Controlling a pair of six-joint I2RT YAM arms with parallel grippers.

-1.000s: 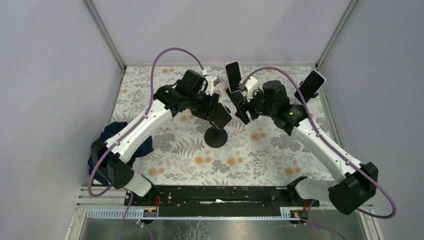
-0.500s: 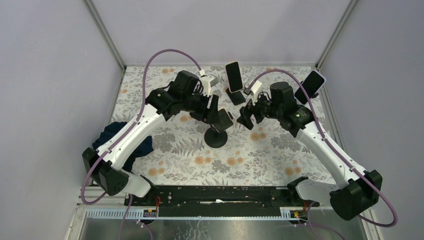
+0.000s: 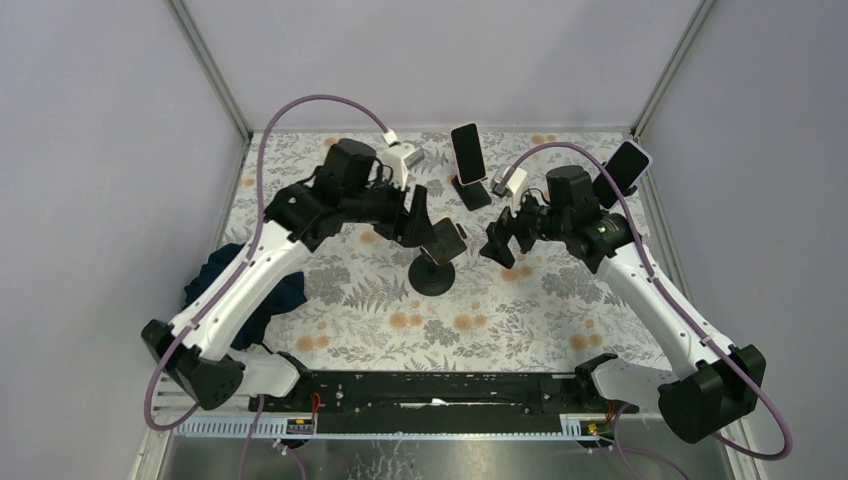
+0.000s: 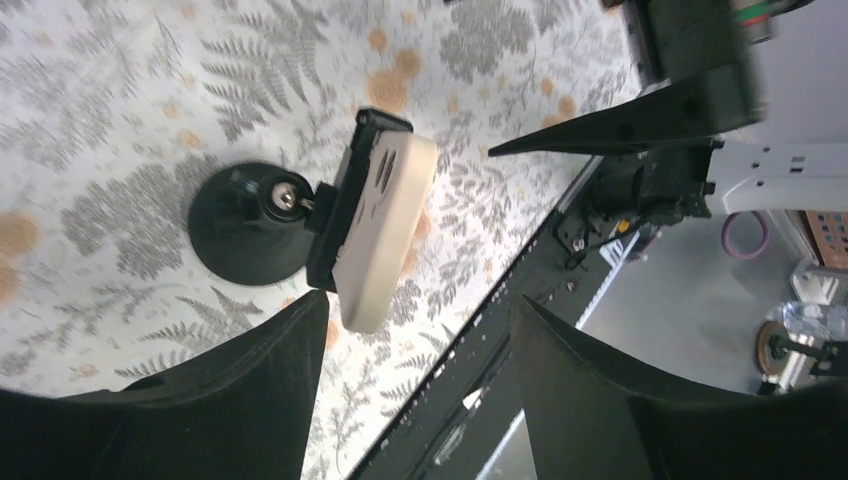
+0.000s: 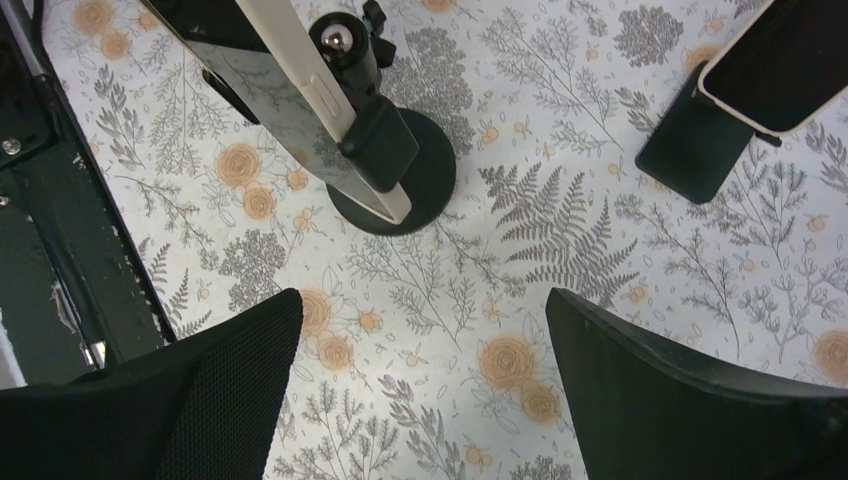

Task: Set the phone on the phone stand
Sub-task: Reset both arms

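Note:
A phone in a cream case (image 4: 385,230) rests tilted in the clamp of the black phone stand (image 4: 245,225), whose round base (image 3: 431,274) sits mid-table. In the right wrist view the phone (image 5: 300,70) shows edge-on above the stand base (image 5: 405,175). My left gripper (image 3: 418,220) hangs just left of the phone, open, with nothing between its fingers (image 4: 420,340). To the right of the phone my right gripper (image 3: 505,240) stands wide open and empty (image 5: 425,330). Neither gripper touches the phone.
A second phone (image 3: 466,152) stands on its own stand (image 3: 472,193) at the back centre, also in the right wrist view (image 5: 790,55). A third phone (image 3: 625,168) leans at the far right. A dark blue cloth (image 3: 285,292) lies at the left edge.
Both grippers have opened wider, and the left one has risen. The phone stays on the stand.

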